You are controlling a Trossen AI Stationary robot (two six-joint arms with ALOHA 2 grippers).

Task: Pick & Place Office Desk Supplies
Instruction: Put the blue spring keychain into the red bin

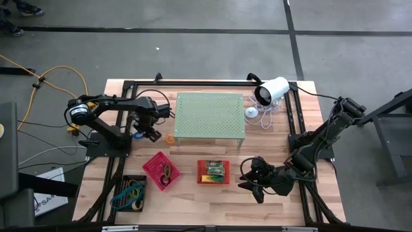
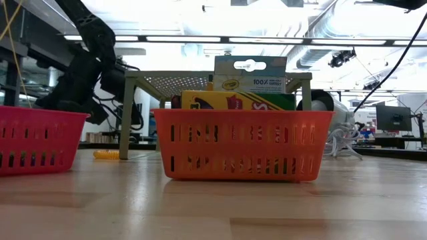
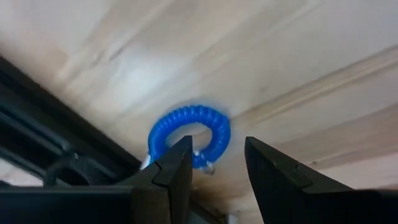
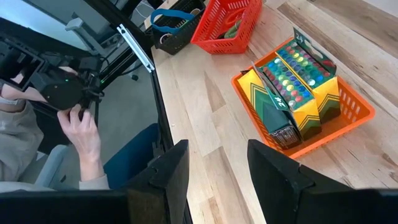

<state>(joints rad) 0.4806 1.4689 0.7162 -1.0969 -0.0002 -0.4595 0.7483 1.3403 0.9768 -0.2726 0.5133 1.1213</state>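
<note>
Your left gripper [image 3: 216, 165] hangs open over the blue coil loop [image 3: 189, 135] at the table's [image 3: 298, 68] left edge; closing off-centre could flick it over the frame rail [image 3: 37, 118].

A blue coiled band [image 3: 189, 134] lies flat at mid-frame; crayon boxes [image 4: 292, 93] stand packed together at upper right of their frame.

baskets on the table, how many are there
3, all along the table's near edge in the high view: a black basket at the left corner, a pink basket right of it, and an orange-red basket near the middle. None seem hidden.
</note>
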